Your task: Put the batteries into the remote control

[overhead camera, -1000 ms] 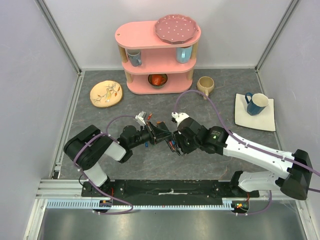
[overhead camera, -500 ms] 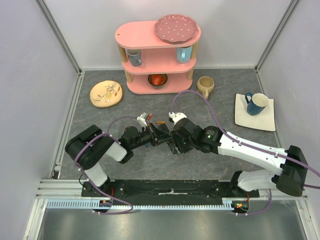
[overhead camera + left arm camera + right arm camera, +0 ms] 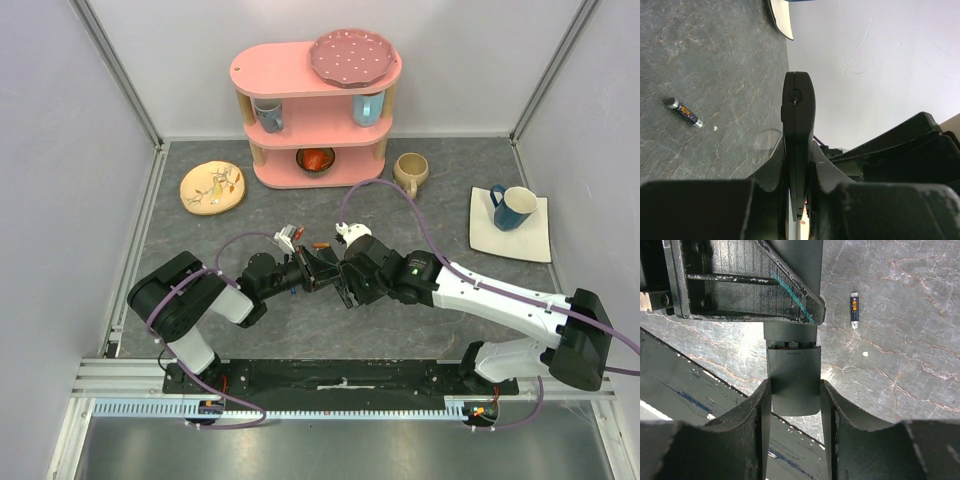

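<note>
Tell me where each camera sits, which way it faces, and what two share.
Top external: above and behind the robot, looking down on the grey marbled table; left arm and right arm show, left gripper meeting right gripper.
Left wrist: on that wrist, looks along its fingers, clamped on the slim black plastic remote control.
Right wrist: looks down between its fingers at the remote's end.
Shared: both wrist views show the remote and a small dark orange-labelled battery.

The left fingers (image 3: pixel 740 285) are hiding the remote control's (image 3: pixel 792 385) near part; the left wrist view's edge is cropping the white plate (image 3: pixel 781 20)
</note>
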